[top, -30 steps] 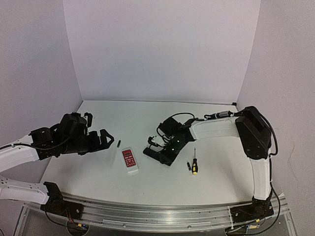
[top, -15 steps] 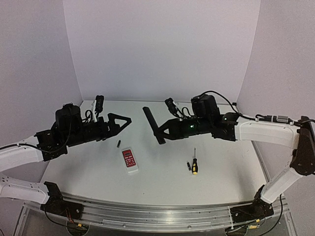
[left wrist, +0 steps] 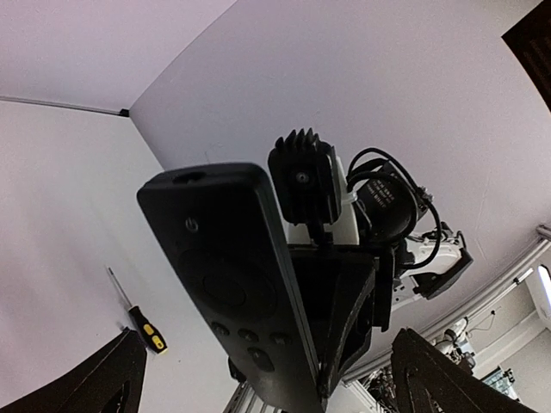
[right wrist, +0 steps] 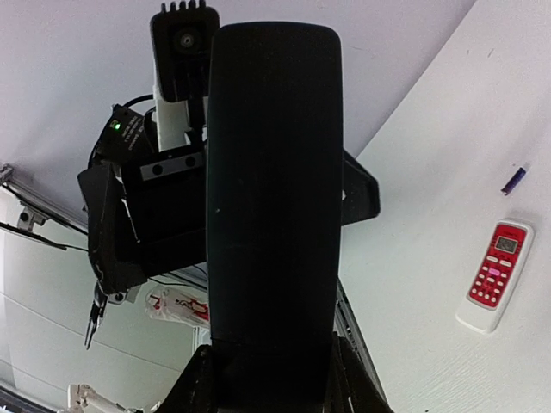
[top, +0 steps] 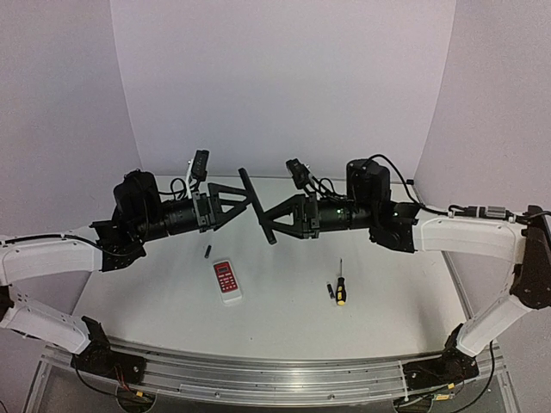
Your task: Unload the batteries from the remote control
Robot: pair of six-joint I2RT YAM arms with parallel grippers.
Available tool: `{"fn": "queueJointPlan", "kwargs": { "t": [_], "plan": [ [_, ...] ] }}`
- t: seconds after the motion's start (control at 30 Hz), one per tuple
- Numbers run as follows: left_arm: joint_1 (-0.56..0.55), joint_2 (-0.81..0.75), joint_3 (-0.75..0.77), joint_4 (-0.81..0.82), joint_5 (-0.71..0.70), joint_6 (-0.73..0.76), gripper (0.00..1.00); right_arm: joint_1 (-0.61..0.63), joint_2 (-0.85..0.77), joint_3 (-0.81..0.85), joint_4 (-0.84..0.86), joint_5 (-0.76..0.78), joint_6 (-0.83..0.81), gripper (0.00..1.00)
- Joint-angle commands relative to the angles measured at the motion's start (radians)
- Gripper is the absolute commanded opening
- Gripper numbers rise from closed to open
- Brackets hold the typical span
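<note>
Over the desk the right fingers clamp the remote control by its lower end, aloft; the left fingers stand wide right by its upper half. Likely a handover: close squarely before releasing. Below, unobstructing: white remote, screwdriver, two batteries

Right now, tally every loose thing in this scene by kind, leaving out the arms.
Remotes: 2, a slim all-black rectangular remote and a wider white remote with a red button panel
Batteries: 2, tiny dark cylindrical batteries
Screwdrivers: 1, a yellow-and-black-handled screwdriver
Total: 5
</note>
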Motion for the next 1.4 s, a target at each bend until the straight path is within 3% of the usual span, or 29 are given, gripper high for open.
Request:
{"fn": "queueJointPlan", "kwargs": {
  "t": [0.0, 0.23, 0.37, 0.67, 0.77, 0.87, 1.03, 1.13, 1.23, 1.3, 1.37],
  "plan": [
    [-0.001, 0.033, 0.061, 0.126, 0.055, -0.055, 1.00, 0.020, -0.013, 0.017, 0.110, -0.067, 0.039, 0.05],
    [0.000, 0.026, 0.052, 0.146, 0.026, -0.103, 0.92, 0.029, -0.006, 0.017, 0.139, -0.077, 0.036, 0.05],
    [-0.001, 0.035, 0.051, 0.160, 0.037, -0.121, 0.80, 0.034, 0.003, 0.021, 0.164, -0.085, 0.046, 0.05],
    [0.000, 0.038, 0.052, 0.164, 0.057, -0.135, 0.42, 0.035, 0.024, 0.027, 0.167, -0.078, 0.046, 0.05],
    [0.000, 0.035, 0.053, 0.153, 0.044, -0.136, 0.35, 0.036, 0.030, 0.027, 0.165, -0.069, 0.042, 0.16],
    [0.000, 0.027, 0.073, 0.073, 0.012, -0.119, 0.27, 0.035, 0.026, 0.016, 0.156, -0.041, 0.038, 0.41],
    [0.000, -0.012, 0.157, -0.315, -0.195, -0.049, 0.15, 0.035, -0.044, -0.043, 0.072, 0.085, -0.043, 0.80],
    [0.001, -0.022, 0.224, -0.652, -0.411, -0.036, 0.15, 0.034, -0.116, -0.088, -0.076, 0.251, -0.118, 0.82],
    [0.011, 0.023, 0.306, -1.046, -0.637, -0.072, 0.18, 0.035, -0.193, -0.108, -0.333, 0.503, -0.175, 0.83],
    [0.047, 0.076, 0.329, -1.248, -0.671, -0.103, 0.18, 0.034, -0.229, -0.125, -0.450, 0.620, -0.182, 0.84],
    [0.101, 0.119, 0.306, -1.337, -0.656, -0.108, 0.16, 0.034, -0.252, -0.141, -0.539, 0.736, -0.176, 0.85]
  ]
}}
